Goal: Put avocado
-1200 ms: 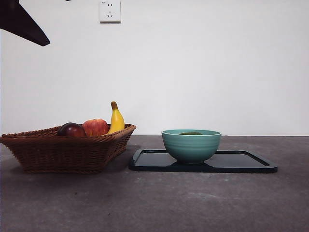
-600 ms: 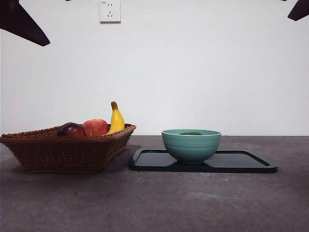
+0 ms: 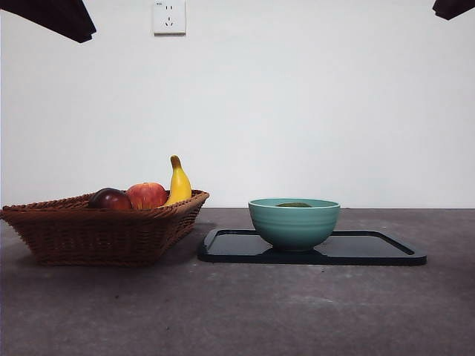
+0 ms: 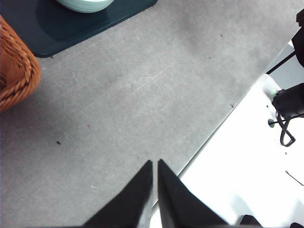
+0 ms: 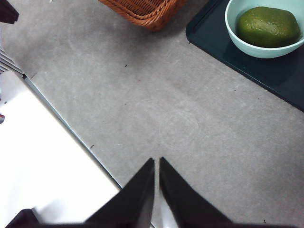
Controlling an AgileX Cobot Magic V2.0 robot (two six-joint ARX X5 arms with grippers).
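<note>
Front view shows the avocado (image 3: 294, 205) lying inside the teal bowl (image 3: 294, 224), only its dark green top peeking above the rim at the centre of the frame. The bowl stands on the black tray (image 3: 371, 252), which lies on the desk (image 3: 237, 311) right of centre. At the lower left sits the wicker basket (image 3: 96, 230), holding a dark red fruit (image 3: 110, 199), a red apple (image 3: 147, 195) and a banana (image 3: 178, 182).

What has just changed is up at the top corners: the dark arm tip at the upper left (image 3: 52, 15) has shut over the last second, and a second tip at the upper right (image 3: 453, 7) has come into sight and sits slightly higher than half a second ago. Nothing on the desk has moved.

In the right wrist view the avocado (image 5: 268, 26) rests whole in the bowl (image 5: 263, 47) at the upper right of the frame, well apart from the right gripper (image 5: 156, 164), whose jaws are pressed together and carry nothing. The left gripper (image 4: 155, 166) is likewise pressed together, over bare desk near its edge (the basket's corner (image 4: 14, 71) shows at the left of that frame).

Judging from this, the placing looks done and both arms appear to be at rest.
</note>
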